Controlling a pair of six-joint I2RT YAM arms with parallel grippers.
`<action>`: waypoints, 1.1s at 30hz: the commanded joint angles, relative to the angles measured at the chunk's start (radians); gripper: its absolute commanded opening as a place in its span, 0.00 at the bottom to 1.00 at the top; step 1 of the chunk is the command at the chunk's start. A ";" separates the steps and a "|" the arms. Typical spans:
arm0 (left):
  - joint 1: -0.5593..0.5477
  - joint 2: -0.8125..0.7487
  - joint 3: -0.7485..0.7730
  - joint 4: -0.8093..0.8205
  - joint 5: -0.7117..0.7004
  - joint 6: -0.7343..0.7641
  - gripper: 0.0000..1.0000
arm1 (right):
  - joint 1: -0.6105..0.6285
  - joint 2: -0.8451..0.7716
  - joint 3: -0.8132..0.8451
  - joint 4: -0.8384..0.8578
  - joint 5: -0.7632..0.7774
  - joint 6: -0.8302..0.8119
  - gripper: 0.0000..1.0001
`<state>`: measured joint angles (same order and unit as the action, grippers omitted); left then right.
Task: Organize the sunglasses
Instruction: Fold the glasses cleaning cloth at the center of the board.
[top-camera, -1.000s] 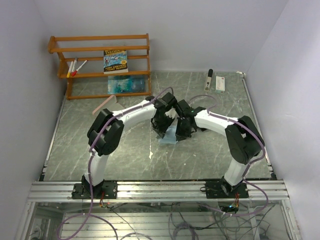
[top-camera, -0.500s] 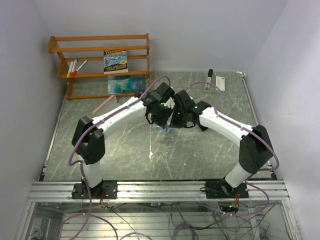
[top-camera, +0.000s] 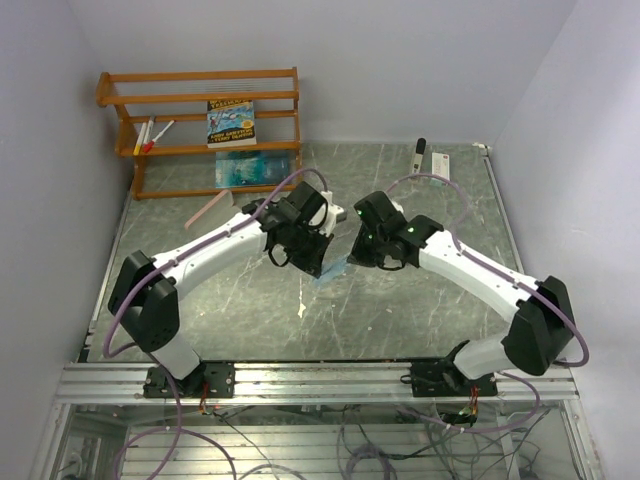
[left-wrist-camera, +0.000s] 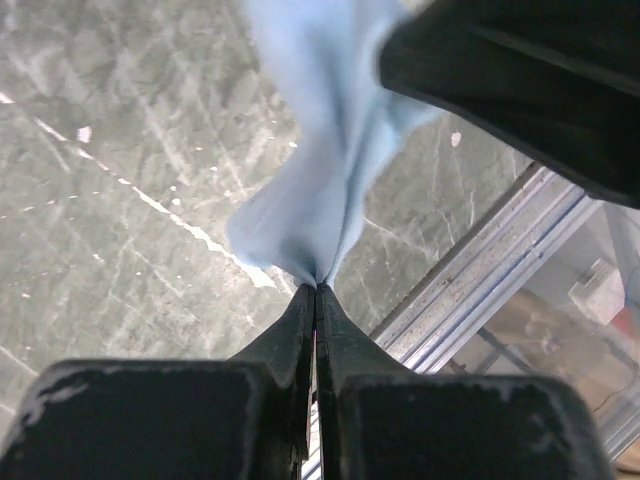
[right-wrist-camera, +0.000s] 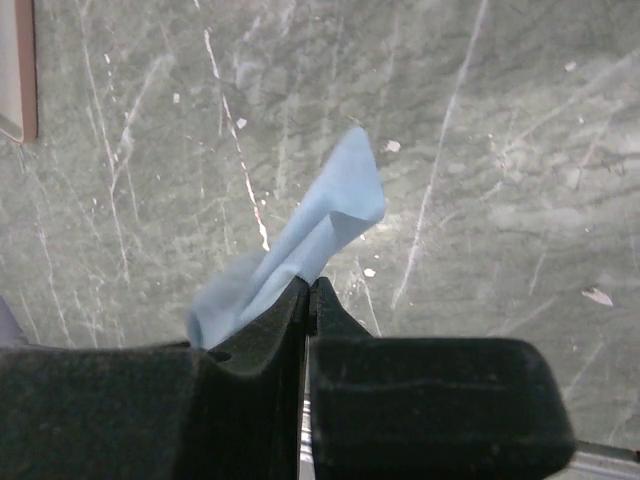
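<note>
Hanging between the two arms over the middle of the green marbled table (top-camera: 200, 290) is a light blue cloth (top-camera: 335, 268); whether its lower edge touches the surface, I can't tell. The left gripper (left-wrist-camera: 316, 292) has its fingers pressed tight on one corner. The right gripper (right-wrist-camera: 307, 288) is clamped just as firmly on another part, with fabric bunching out past its tips. From above, the two claws sit near each other, angled inward. A wooden shelf (top-camera: 200, 150) stands at the far left, holding a book (top-camera: 231, 122).
</note>
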<state>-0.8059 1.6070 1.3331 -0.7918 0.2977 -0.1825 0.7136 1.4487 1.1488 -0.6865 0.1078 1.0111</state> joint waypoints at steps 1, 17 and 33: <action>0.023 -0.026 -0.002 0.025 0.039 0.008 0.07 | -0.003 -0.057 -0.054 -0.008 0.040 0.048 0.00; 0.090 0.102 0.107 -0.024 -0.008 0.034 0.07 | -0.008 0.044 -0.020 0.031 0.038 0.020 0.00; 0.327 0.688 0.649 -0.292 0.173 0.085 0.07 | -0.201 0.424 0.177 0.156 -0.104 -0.154 0.00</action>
<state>-0.5224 2.2097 1.8587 -0.9833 0.4007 -0.1226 0.5610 1.8050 1.2736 -0.5686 0.0315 0.9257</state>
